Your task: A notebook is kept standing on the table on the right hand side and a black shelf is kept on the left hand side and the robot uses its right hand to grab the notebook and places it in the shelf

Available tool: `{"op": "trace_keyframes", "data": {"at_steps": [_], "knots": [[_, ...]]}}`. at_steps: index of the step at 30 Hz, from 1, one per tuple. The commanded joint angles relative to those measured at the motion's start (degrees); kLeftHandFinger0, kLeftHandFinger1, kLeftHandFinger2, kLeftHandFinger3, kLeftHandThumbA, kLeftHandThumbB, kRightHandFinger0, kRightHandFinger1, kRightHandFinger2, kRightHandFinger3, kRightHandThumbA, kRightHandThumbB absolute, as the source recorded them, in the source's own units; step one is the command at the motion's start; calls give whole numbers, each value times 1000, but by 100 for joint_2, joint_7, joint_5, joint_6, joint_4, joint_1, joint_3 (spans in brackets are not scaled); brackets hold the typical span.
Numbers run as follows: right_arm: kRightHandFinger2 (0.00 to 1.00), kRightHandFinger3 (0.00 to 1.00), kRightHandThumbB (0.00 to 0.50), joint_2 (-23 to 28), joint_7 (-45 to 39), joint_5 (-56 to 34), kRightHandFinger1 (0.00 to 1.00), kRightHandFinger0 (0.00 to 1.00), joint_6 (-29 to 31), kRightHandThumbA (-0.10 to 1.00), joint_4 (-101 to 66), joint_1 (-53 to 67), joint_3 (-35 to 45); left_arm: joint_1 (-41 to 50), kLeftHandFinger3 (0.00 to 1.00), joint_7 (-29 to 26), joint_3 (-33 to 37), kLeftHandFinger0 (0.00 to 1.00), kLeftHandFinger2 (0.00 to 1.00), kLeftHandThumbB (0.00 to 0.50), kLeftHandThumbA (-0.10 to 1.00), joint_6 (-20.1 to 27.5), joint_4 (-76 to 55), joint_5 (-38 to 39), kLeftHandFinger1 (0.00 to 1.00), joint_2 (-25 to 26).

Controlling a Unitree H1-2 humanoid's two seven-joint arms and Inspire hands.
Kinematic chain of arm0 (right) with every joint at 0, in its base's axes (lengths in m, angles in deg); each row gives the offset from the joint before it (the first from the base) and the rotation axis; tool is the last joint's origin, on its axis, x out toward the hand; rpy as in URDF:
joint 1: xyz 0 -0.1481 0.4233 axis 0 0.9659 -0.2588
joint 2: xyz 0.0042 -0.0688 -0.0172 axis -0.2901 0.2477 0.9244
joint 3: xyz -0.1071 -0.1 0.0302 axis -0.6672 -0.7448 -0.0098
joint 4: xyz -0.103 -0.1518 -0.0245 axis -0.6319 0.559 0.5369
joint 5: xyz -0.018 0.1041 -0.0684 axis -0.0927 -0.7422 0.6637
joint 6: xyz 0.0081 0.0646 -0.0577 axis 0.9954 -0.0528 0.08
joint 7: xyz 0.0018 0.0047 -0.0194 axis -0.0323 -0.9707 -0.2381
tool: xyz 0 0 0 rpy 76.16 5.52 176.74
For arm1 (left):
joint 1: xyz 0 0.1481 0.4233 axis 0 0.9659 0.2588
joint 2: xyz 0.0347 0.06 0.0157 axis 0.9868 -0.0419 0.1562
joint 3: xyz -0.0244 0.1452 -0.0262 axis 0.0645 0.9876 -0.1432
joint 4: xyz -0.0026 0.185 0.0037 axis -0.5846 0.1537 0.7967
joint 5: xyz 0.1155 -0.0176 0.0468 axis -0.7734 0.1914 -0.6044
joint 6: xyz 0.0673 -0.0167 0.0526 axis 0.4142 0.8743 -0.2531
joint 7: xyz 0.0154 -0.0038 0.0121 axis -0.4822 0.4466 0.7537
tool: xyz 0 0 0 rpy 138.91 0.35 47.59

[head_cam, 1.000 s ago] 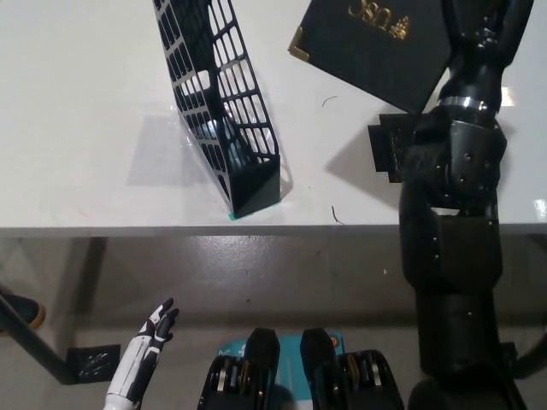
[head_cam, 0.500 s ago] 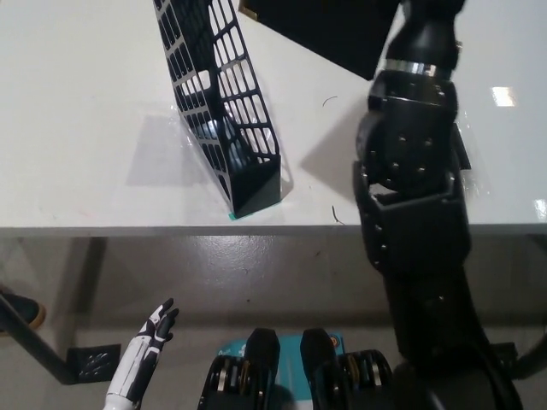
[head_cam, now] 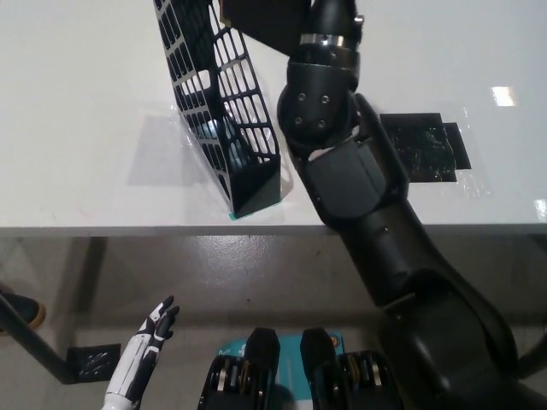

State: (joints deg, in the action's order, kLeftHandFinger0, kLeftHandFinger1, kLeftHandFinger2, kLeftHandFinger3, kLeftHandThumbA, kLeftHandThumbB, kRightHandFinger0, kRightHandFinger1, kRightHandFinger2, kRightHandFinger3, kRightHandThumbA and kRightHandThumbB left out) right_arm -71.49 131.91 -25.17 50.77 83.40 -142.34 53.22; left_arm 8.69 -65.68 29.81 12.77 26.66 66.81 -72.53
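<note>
Two hands belong to this robot, and only the white left hand (head_cam: 145, 352) shows clearly: it hangs low at the lower left, below the counter's near edge and off the counter (head_cam: 85, 111) altogether, fingers spread and holding nothing.

The black right arm (head_cam: 359, 188) rises from the bottom right, crosses the near edge of the counter and reaches toward the far edge, where its wrist meets the top of the picture. The right hand itself lies at or past that top border, so I cannot tell whether its fingers are clenched or released, though the dark notebook (head_cam: 261, 17) sits right against the wrist there. Only a lower part of the notebook is visible, a dark slab at the far edge, just beside the upper right side of the black shelf (head_cam: 224, 111) and apparently above its open top; whether it touches the shelf cannot be told.

The shelf is a black lattice file holder standing tilted on the counter, its narrow solid end close to the near edge and its grid walls running back toward the far edge.

A black patch (head_cam: 423, 147) lies flat on the counter to the right of the arm, well apart from the shelf.
</note>
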Motion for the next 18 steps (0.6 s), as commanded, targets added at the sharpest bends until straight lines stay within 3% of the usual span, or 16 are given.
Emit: {"op": "trace_keyframes", "data": {"at_steps": [1,3,7,13,18], "knots": [[438,578,17,41,764,30,0,0,757,-100,553,-673,-24,31,1000,129,-4,1000,1000,159,1000,74,-219,51,1000,110],[438,567,18,79,892,-38,0,0,925,-100,974,-780,-14,13,1000,141,2,1000,1000,126,1000,136,-170,17,1000,126],[492,579,45,110,1067,-108,0,0,1054,-100,1532,-931,-42,-3,1000,127,7,1000,1000,114,1000,220,-100,-28,1000,135],[594,692,62,113,963,-452,38,0,1059,-100,1969,-1026,-107,10,1000,105,-7,1000,1000,138,1000,73,-177,-26,1000,98],[603,678,86,80,1091,-508,56,0,1059,-100,2329,-1192,-124,-27,1000,78,-1,1000,1000,154,1000,136,-134,-43,1000,70]]}}
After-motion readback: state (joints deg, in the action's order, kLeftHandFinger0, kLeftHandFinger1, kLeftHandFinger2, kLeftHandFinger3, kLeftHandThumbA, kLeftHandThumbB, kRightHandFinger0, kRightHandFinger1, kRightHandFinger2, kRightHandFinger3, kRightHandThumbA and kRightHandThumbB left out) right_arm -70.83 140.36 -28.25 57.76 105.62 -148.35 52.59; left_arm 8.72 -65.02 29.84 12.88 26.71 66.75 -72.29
